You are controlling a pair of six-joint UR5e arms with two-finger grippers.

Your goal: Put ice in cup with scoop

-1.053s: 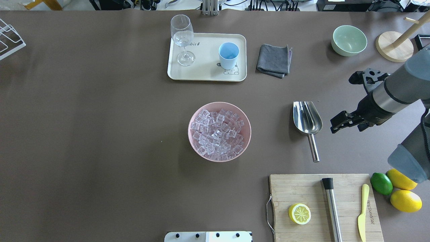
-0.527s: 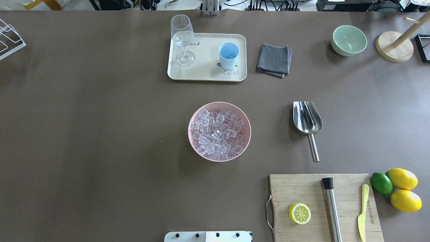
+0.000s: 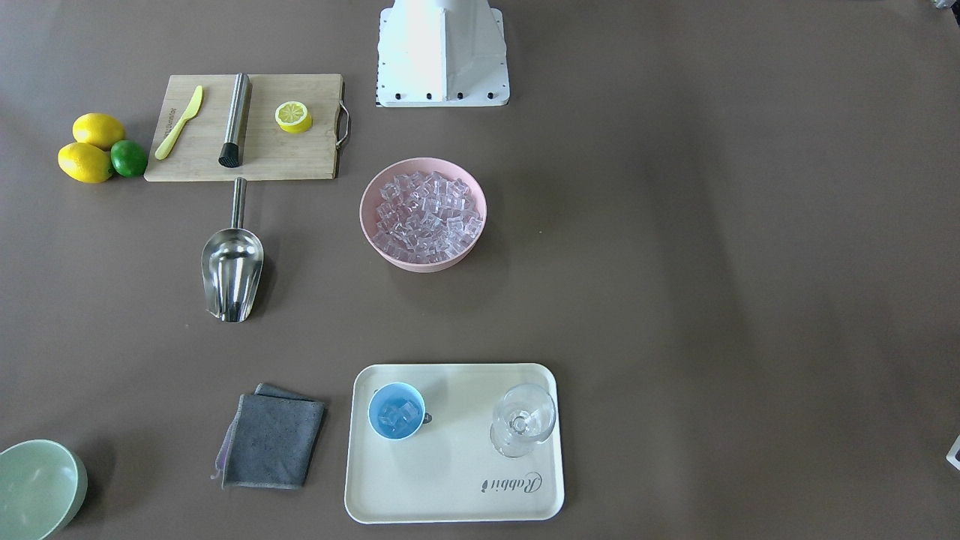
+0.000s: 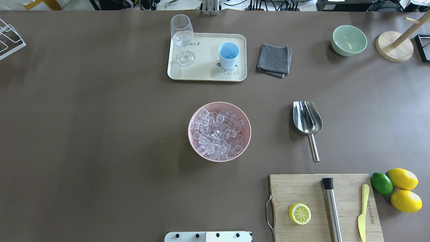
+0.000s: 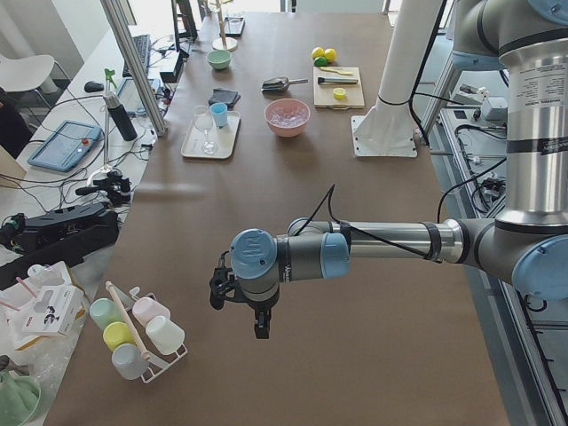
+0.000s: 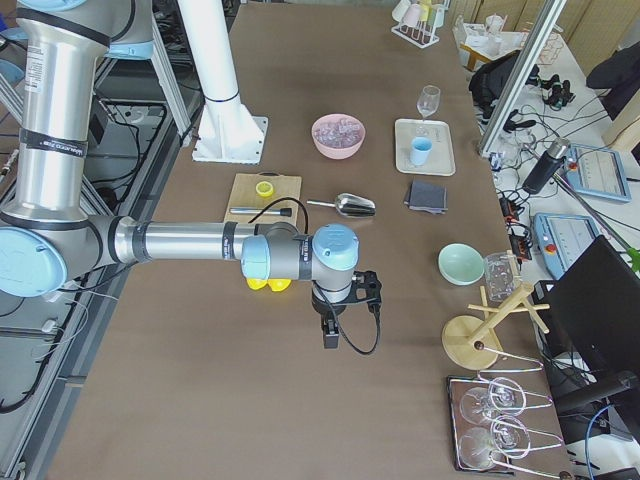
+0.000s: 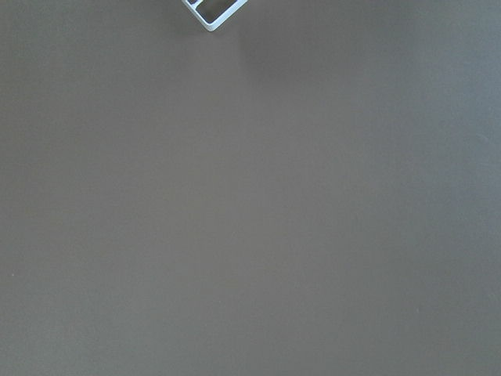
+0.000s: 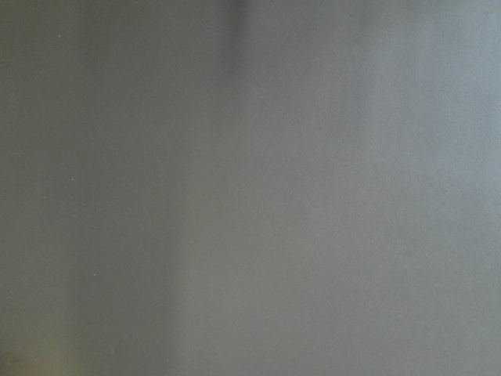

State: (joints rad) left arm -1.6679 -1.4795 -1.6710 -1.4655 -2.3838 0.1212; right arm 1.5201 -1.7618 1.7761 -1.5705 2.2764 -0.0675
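Cup (image 3: 372, 417) holds ice (image 3: 399, 412), seemingly a few cubes. Scoop (image 3: 231, 266) lies unheld; task looks complete. Cannot tell left gripper (image 5: 260, 330) or right gripper (image 6: 329, 338) closure.

A matte brown worktop (image 4: 100, 134) fills the scene, evenly lit, with only soft shadows. From the left end, a pale side desk (image 5: 84, 106) runs along its far side, strewn with cables, a keyboard (image 5: 142, 51) and a blue-edged tablet (image 5: 64, 144). An aluminium post (image 5: 133, 62) rises at the worktop's edge, and a white chair (image 5: 27, 71) stands beyond the desk. From the right end, a dark monitor (image 6: 600, 300) shows beside the worktop.
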